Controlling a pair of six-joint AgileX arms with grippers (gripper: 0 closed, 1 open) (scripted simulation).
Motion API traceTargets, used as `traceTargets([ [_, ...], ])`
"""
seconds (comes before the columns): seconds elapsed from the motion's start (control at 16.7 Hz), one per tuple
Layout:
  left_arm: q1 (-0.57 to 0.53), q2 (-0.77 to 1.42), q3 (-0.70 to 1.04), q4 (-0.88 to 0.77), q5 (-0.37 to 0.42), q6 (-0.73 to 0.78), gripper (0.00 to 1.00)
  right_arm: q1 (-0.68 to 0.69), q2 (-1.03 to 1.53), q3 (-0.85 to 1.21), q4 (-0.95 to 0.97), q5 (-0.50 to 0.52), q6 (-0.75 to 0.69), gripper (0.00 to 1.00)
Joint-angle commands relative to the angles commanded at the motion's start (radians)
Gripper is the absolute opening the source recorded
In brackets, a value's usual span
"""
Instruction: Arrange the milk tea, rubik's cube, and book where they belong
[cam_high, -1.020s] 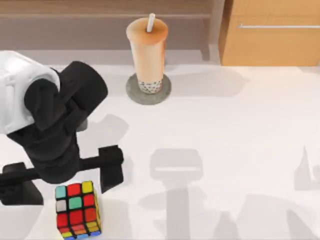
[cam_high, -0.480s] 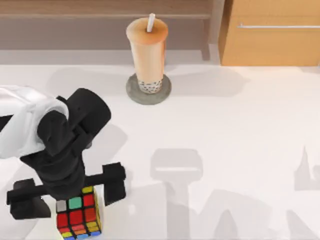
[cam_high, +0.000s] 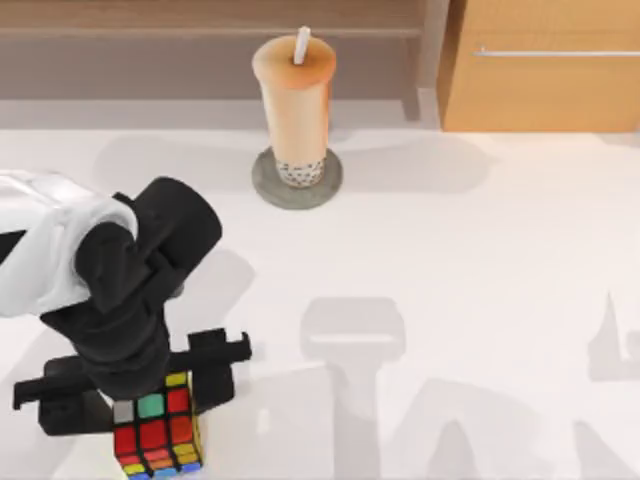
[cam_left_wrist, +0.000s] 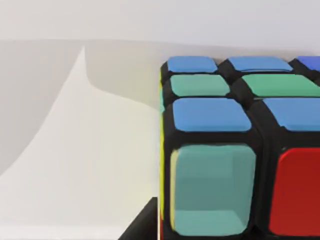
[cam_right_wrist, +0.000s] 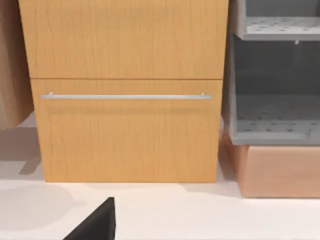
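Count: one cube (cam_high: 156, 432), one milk tea (cam_high: 296, 105), one coaster (cam_high: 296, 180), one wooden cabinet (cam_high: 545, 65) with a bar handle (cam_high: 556, 52).

Cube: at the near left edge of the table (cam_high: 470, 290), upright on its base. Top face in the top view reads yellow, grey, green, red across the visible stickers, with one row of red below. In the left wrist view the cube (cam_left_wrist: 240, 150) sits very close, with blue and green stickers on one face and teal and red on the adjoining face.

Left gripper (cam_high: 135, 385): directly over the cube's far edge, pointing down. Fingers (cam_high: 215, 372) are closed in, one on each side of the cube. Cannot tell whether either finger touches a cube side.

Milk tea: upright at the far middle of the table, standing on the grey coaster. Cup holds peach-tan drink with dark pearls at the base; white straw (cam_high: 301, 44) sticks out of the domed top. Well apart from the cube.

Right wrist view: cabinet front (cam_right_wrist: 125, 90) with one drawer handle (cam_right_wrist: 125, 96), and beside it a grey shelf unit (cam_right_wrist: 275, 75) with two open compartments, both bare.

Right gripper: cannot tell its finger state.
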Motion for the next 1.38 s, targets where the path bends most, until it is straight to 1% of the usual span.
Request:
traceTargets([
  [0.36,0.000,0.000,0.000,0.000,0.000,0.000,0.02,0.000,0.000,0.000,0.000,0.000,0.000,1.00],
  [0.42,0.000,0.000,0.000,0.000,0.000,0.000,0.00,0.000,0.000,0.000,0.000,0.000,0.000,1.00],
  [0.96,-0.001,-0.003,0.004,-0.004,0.000,0.001,0.00,0.000,0.000,0.000,0.000,0.000,0.000,1.00],
  [1.26,-0.003,-0.040,0.070,-0.111,0.000,-0.001,0.00,0.000,0.000,0.000,0.000,0.000,0.000,1.00],
  [1.38,-0.002,-0.049,0.084,-0.131,0.000,-0.001,0.00,0.000,0.000,0.000,0.000,0.000,0.000,1.00],
])
